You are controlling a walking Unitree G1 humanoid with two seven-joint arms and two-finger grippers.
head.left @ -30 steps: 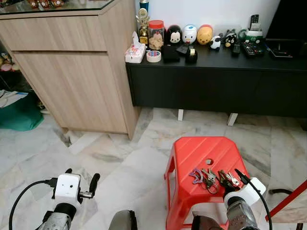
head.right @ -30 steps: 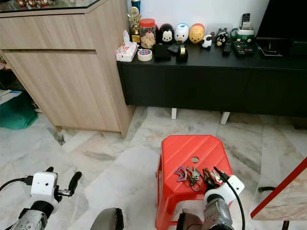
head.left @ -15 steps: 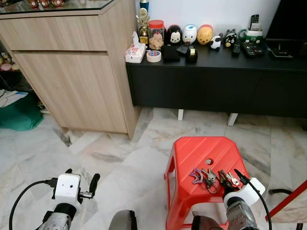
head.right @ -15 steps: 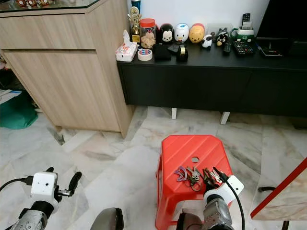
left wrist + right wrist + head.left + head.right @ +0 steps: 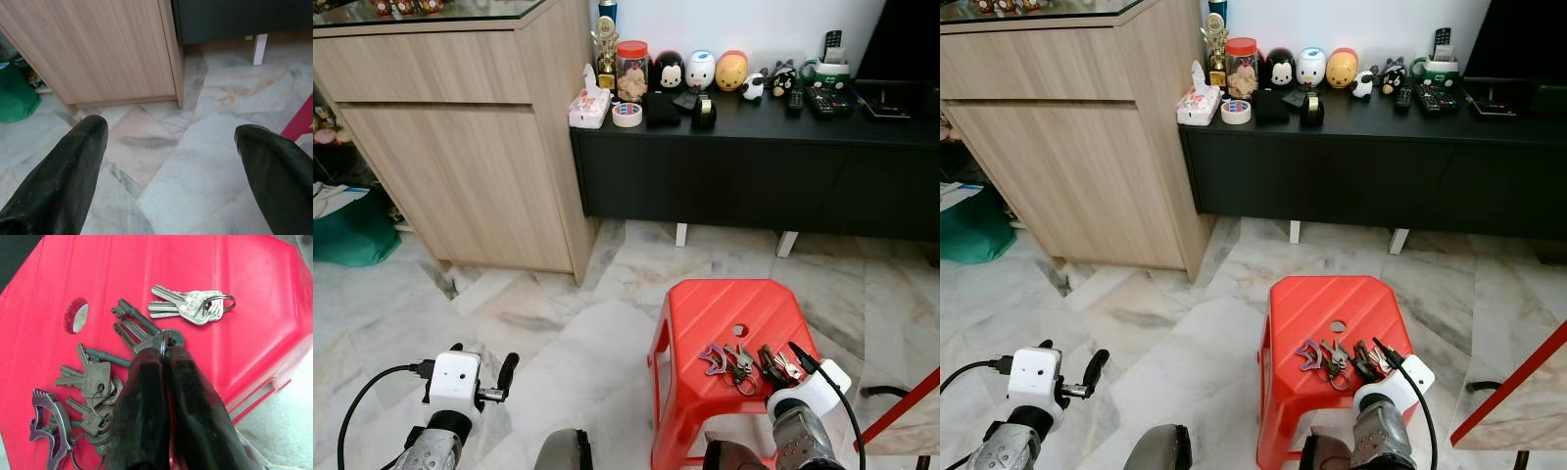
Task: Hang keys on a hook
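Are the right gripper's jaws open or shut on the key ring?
Shut: the right gripper jaws are pressed together, pinching the key ring on the red stool.

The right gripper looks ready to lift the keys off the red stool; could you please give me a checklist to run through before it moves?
1. Right gripper pinched on the ring of one key bunch: ok, the fingers are closed with the ring between their tips.
2. Held bunch free of the neighbouring keys: cannot tell; the small silver bunch lies apart, but the bunch with the purple charm lies close against the fingers.
3. Red stool steady on the floor: ok, it stands upright.
4. Left gripper out of the way: ok, open over the marble floor.
5. Hook located: not ok.
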